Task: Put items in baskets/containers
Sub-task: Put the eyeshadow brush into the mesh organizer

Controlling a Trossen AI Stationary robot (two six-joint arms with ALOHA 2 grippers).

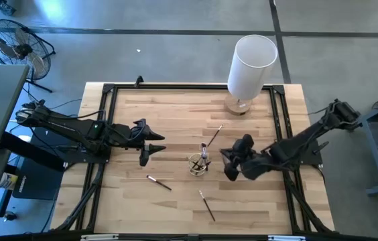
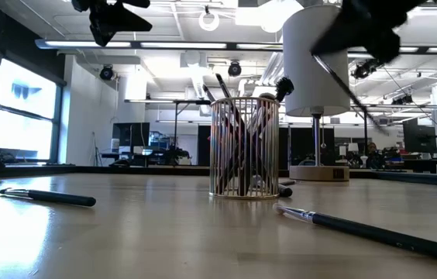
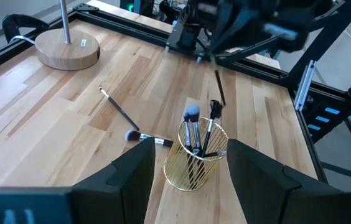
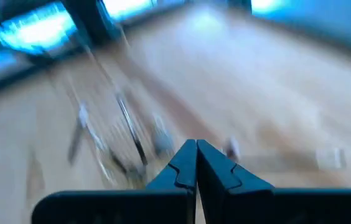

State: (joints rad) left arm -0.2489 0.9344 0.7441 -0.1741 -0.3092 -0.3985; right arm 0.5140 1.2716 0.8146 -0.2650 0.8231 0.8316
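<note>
A small round cup of thin gold wires stands upright mid-table with several brushes in it. Three more brushes lie flat on the wood: one toward the near left, one near, one on the far side. In the left wrist view a brush with a pale tuft lies beside the cup. My left gripper hovers open, left of the cup and above the table. My right gripper is shut just right of the cup, with a thin dark brush below it. My right gripper appears to pinch the dark brush at its upper end between the two shut fingers. The brush hangs tilted below them, clear of the table, right of the cup. The arm's blur hides the place of contact, so which part of the brush it has cannot be told.
A tall white cylinder on a round wooden base stands at the far edge, right of the middle. Black frame rails run along the table's left, right and far sides. A floor fan stands beyond the far left corner.
</note>
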